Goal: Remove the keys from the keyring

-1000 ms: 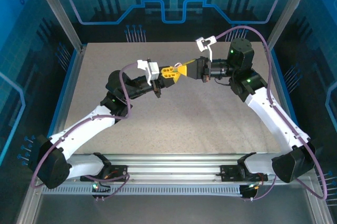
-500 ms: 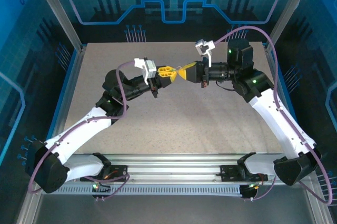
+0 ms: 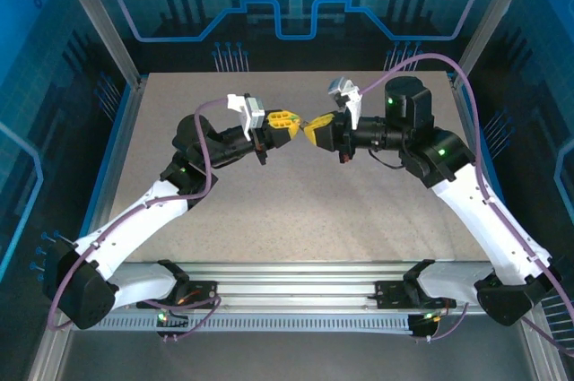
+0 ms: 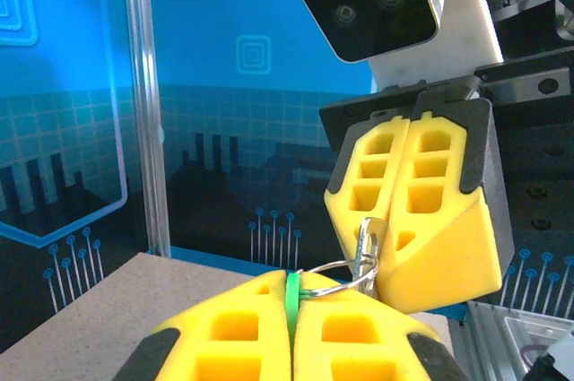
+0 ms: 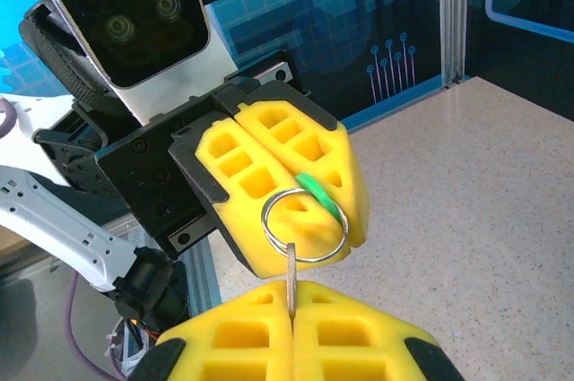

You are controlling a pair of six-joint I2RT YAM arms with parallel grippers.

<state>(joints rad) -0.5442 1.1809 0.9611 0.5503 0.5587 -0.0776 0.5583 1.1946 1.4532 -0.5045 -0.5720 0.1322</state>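
Rolled right gripper (image 3: 309, 127), clamped on key (image 5: 291, 278), beside keyring (image 5: 264, 218); left gripper (image 3: 291, 121) clamps its green tab (image 5: 321, 195); I think the key's still threaded.

2 arms, the left arm (image 3: 134, 220) and the right arm (image 3: 471, 202). 2 tools, 1 per arm: the left tool (image 3: 278, 124) and the right tool (image 3: 316, 130). each tool has 2 yellow fingers (image 5: 269, 175), 4 in all. 2 wrist cameras (image 5: 126, 22). 1 silver keyring (image 5: 303, 224). 1 green strip (image 5: 321, 194). 1 metal key (image 5: 291, 281), seen edge-on. 1 bench (image 3: 269, 211).
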